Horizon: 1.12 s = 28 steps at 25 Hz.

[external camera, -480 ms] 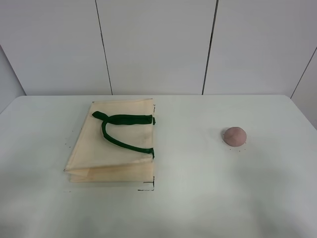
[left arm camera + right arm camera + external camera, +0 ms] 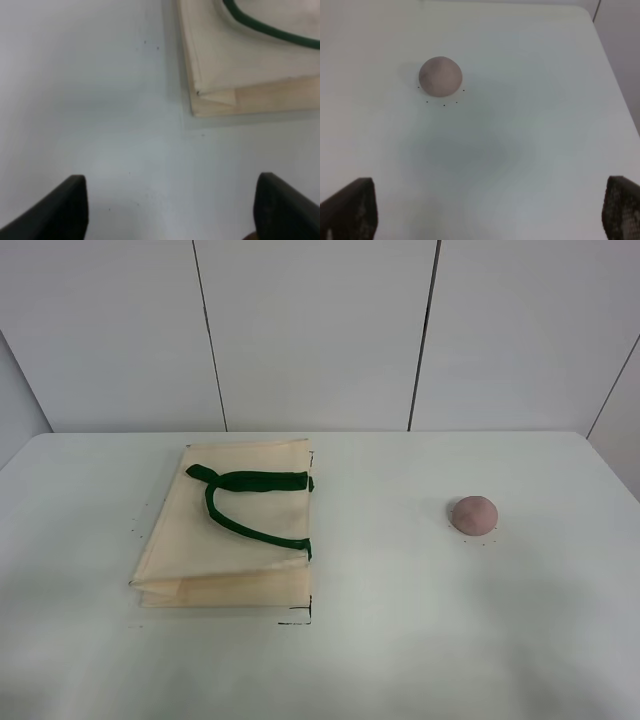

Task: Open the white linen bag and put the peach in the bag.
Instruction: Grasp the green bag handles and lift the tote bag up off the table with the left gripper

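Note:
The white linen bag point(image 2: 230, 530) lies flat and folded on the left half of the table, its dark green handles point(image 2: 245, 502) on top. Its corner also shows in the left wrist view point(image 2: 235, 60). The dusty-pink peach point(image 2: 474, 514) sits alone on the right half; it also shows in the right wrist view point(image 2: 440, 76). Neither arm shows in the high view. My left gripper point(image 2: 170, 210) is open and empty over bare table, short of the bag's corner. My right gripper point(image 2: 490, 210) is open and empty, with the peach well ahead of it.
The white table point(image 2: 400, 640) reaches a panelled wall at the back. Small black marks point(image 2: 296, 620) lie on the table by the bag's near corner and around the peach. The table's right edge point(image 2: 620, 100) shows in the right wrist view.

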Each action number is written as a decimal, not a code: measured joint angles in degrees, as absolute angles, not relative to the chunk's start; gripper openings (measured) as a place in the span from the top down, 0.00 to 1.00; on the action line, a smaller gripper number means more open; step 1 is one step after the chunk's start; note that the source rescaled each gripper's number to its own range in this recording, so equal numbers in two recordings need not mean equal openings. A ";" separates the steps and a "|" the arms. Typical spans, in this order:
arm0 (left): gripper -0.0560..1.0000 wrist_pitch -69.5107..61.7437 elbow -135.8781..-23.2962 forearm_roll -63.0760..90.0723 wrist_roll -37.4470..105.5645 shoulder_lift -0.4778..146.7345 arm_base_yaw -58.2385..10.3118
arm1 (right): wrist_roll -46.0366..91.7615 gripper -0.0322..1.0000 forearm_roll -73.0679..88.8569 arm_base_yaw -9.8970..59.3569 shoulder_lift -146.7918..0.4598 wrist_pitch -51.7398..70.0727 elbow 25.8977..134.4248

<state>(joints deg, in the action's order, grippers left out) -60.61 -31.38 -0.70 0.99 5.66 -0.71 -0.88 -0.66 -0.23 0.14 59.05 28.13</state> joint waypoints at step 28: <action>0.05 -55.86 -88.76 2.10 -7.25 108.54 -7.49 | -0.88 0.00 -0.66 -0.23 0.14 59.05 28.13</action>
